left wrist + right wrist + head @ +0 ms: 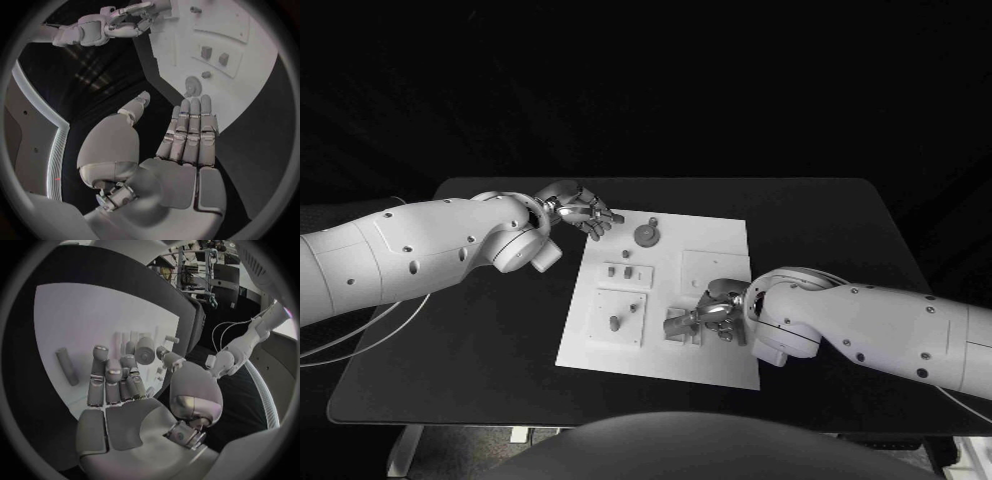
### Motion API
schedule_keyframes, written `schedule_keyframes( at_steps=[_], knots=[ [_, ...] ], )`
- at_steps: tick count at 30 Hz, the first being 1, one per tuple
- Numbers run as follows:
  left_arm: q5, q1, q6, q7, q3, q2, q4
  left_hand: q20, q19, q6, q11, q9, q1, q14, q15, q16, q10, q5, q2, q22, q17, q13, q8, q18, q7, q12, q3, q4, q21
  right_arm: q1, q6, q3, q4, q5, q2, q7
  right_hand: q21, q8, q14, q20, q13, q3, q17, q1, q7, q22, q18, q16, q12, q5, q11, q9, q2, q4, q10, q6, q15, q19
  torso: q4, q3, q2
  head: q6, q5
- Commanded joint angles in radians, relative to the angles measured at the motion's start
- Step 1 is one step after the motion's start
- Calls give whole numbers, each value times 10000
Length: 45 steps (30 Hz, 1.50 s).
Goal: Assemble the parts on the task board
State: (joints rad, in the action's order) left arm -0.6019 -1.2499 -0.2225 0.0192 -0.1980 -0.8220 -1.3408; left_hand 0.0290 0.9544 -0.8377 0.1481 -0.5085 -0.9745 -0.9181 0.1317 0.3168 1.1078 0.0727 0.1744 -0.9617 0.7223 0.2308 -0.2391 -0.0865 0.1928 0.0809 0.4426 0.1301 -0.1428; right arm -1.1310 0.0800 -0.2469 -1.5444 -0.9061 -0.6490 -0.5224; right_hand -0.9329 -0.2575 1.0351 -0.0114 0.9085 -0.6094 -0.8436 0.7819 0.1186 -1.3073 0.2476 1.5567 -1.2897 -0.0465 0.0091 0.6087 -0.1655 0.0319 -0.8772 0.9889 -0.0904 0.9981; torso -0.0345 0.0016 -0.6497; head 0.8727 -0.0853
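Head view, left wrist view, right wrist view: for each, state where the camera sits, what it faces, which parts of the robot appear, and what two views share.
Head view: on the robot's head, looking down at the task board on the black table; both arms, left hand, right hand.
Left wrist view: behind the left hand, facing the board's round part.
Right wrist view: behind the right hand, over the board; a grey cylinder lies there.
Shared: both wrist views show the task board.

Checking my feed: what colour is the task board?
White; the task board shows best in the head view.
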Motion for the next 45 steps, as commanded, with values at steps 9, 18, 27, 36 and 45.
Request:
schedule_keyframes(
  at_steps=[9,18,27,36,45],
  knots=[
    [-19,-13,9,-32,-1,6,-18,23,-50,80,3,11,-33,11,-5,-62,-64,-39,-58,-11,18,13,-61,-151,-16,-42,-17,27,41,8,-516,-1,-140,-748,-20,210,-86,-138,43,-64,-93,59,92,938,-59,-117,142,60,-112,-36,-22,-29,1411,1966,-91,155,-25,8,-2,1,1,-1,9],
    [-19,-13,9,-28,-6,4,-17,23,-50,80,2,12,-38,10,-5,-66,-65,-39,-61,-13,21,15,-62,-152,-17,-43,-15,31,43,8,-657,-1,-206,-883,-38,244,-77,-191,110,-86,-140,95,126,853,-106,-90,142,53,-106,-34,-64,-40,1440,2058,-179,266,-54,69,-1,-1,1,-1,18],
    [-19,-13,7,-15,-12,-8,-21,25,-50,81,3,14,-36,10,-4,-69,-65,-40,-61,-14,24,17,-63,-151,-16,-44,-17,31,46,8,-106,-1,-300,-905,-124,446,-49,-214,156,-88,-184,104,160,620,-136,-59,142,39,-90,-35,-92,-70,1369,1875,-235,330,-78,116,-1,-2,4,-1,18],
    [-25,-13,0,-18,-17,-27,12,25,-49,80,4,15,-32,9,-4,-72,-66,-41,-62,-15,26,18,-65,-150,-16,-44,-18,29,48,7,989,-1,-504,-1119,-490,864,-52,-324,379,10,-265,26,223,295,-261,-10,142,45,-84,-71,-216,-97,1303,1388,-494,578,-181,326,-13,1,5,-1,38],
    [-30,-13,0,-15,-19,-32,22,25,-49,79,4,16,-31,8,-4,-75,-66,-41,-60,-17,29,20,-67,-150,-17,-45,-19,30,50,6,1355,0,-601,-1290,-636,845,-43,-328,474,53,-304,-93,251,118,-288,-4,142,27,-53,-96,-247,-161,1355,1047,-586,652,-217,394,-12,6,0,-1,60]
  ],
)
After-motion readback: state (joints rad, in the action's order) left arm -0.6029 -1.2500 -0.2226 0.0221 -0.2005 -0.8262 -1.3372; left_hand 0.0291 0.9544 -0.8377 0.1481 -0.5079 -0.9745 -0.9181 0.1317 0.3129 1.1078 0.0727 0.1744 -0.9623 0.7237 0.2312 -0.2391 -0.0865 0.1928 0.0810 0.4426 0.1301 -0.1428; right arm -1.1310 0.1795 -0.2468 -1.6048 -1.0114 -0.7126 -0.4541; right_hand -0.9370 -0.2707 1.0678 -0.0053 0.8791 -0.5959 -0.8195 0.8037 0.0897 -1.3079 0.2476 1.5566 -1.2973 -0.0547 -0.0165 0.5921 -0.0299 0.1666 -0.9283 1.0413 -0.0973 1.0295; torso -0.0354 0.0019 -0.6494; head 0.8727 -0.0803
